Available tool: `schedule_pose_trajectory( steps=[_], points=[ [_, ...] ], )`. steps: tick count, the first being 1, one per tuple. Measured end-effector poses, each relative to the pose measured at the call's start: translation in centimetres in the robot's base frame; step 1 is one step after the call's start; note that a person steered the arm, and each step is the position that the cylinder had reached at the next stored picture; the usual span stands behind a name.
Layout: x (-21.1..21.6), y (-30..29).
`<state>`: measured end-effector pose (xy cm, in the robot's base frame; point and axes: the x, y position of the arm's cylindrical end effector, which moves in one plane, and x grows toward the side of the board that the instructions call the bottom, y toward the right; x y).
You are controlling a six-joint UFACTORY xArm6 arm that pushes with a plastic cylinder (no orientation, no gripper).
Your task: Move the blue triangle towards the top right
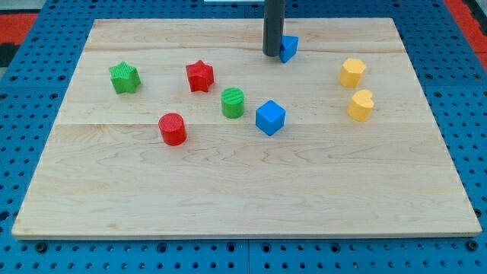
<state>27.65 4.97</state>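
Blue triangle (288, 48): near the view's top edge of the tabletop (243, 190), a little right of centre; its left part is hidden behind the rod, so the triangular outline is only partly legible

My tip (272, 54): the end effector is a plain dark rod with nothing to open or close and no hold on anything; it stands on the board at the triangle's left side, apparently touching it, though contact cannot be confirmed

Key relation: triangle lies directly to the view's right of my tip, at almost the same height in the view; judged, a push rightward with a slight upward lean would carry it toward the top right corner

Long axis: cannot tell, too much of the block is hidden

Path ahead: board to the upper right of the triangle looks open; yellow block (351, 72) and yellow heart-like block (361, 105) sit lower right, well apart from that line

Others: blue cube (270, 117) straight below my tip; green cylinder (233, 102), red star (199, 75), red cylinder (173, 129), green star (124, 78), all lower left of it

Materials: pale wooden planks with visible grain and seams; blocks look like ridged moulded plastic, matt; blue perforated surface surrounds the board

Risk, judged: little room before the top edge, so too steep a push could run the triangle off the board
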Motion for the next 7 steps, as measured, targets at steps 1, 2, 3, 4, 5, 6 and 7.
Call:
schedule_pose_trajectory(
  steps=[1,2,3,4,5,6,7],
  points=[
    [-0.3,1.8],
    [-0.9,4.5],
    [-1.7,7.2],
    [-2.7,9.9],
    [-3.5,12.1],
    [-3.8,9.8],
    [-3.5,2.8]
  ],
)
